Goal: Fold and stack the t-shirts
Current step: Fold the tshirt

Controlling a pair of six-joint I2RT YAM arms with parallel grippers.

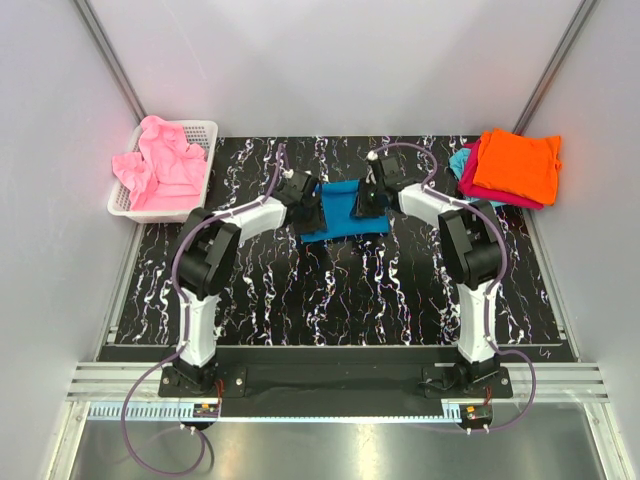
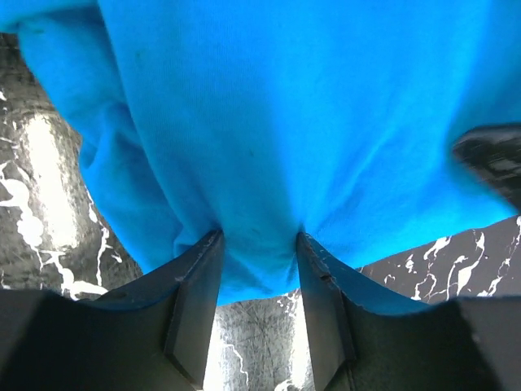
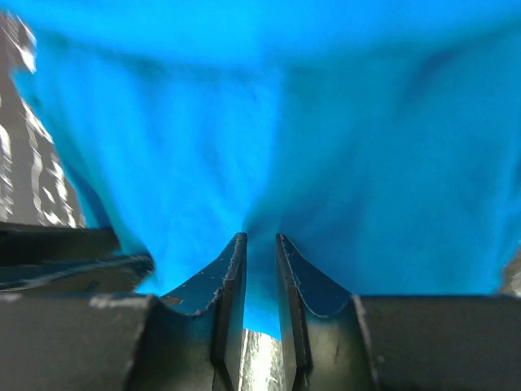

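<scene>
Nearest, along the bottom of the overhead view: a metal rail (image 1: 330, 385), with the left arm's base (image 1: 195, 378) and the right arm's base (image 1: 468, 378) bolted side by side. Beyond, a black table (image 1: 330, 290) veined in white.

Far left, at the table's corner: a white mesh basket (image 1: 120, 207), filled with a crumpled pink t-shirt (image 1: 165, 170) spilling over its left rim.

Toward the far middle: the left gripper (image 1: 305, 207), set on the left edge of the teal-blue t-shirt (image 1: 340, 212). From its wrist camera, left gripper (image 2: 259, 244) at a middling width, closing over the teal-blue t-shirt (image 2: 285, 122), not yet gripping it.

Just to the right: the right gripper (image 1: 368, 200), on the same shirt's right edge. From its wrist camera, right gripper (image 3: 260, 240) narrow, slightly open over the teal-blue t-shirt (image 3: 285, 122), holding nothing; view blurred.

Shirt beneath the two grippers, resting on the table.

Far right: a stack, orange t-shirt (image 1: 517, 165) on top, magenta t-shirt (image 1: 495, 192) beneath, light cyan t-shirt (image 1: 459, 160) peeking out at the left.
</scene>
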